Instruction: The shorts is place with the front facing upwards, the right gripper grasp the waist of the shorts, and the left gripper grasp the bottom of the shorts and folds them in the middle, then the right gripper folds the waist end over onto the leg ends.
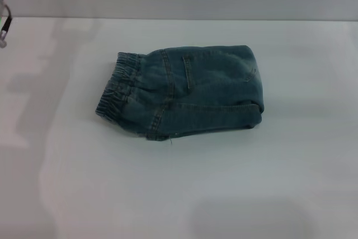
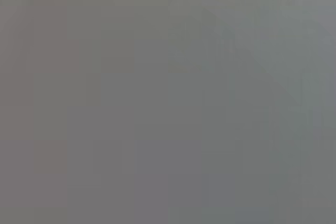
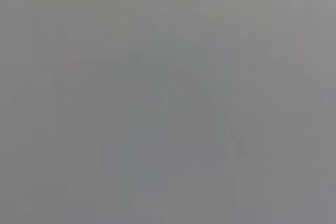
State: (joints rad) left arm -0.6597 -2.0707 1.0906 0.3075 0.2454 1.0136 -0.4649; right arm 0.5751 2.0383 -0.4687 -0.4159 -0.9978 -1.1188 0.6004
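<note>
The shorts point(image 1: 184, 90) lie folded into a compact blue denim bundle in the middle of the white table point(image 1: 179, 194). The ruffled elastic waist end point(image 1: 114, 90) points to the left, on top of the bundle. The rounded fold point(image 1: 256, 96) is on the right. A pocket seam shows on the upper layer. I cannot pick out the leg ends; they seem to lie under the waist end. Neither gripper shows in the head view. Both wrist views show only flat grey, with no fingers or cloth in them.
A sliver of dark and silver hardware point(image 1: 4, 26) pokes in at the far left edge, well away from the shorts. The table's back edge point(image 1: 179, 19) meets a pale wall. White tabletop surrounds the bundle on every side.
</note>
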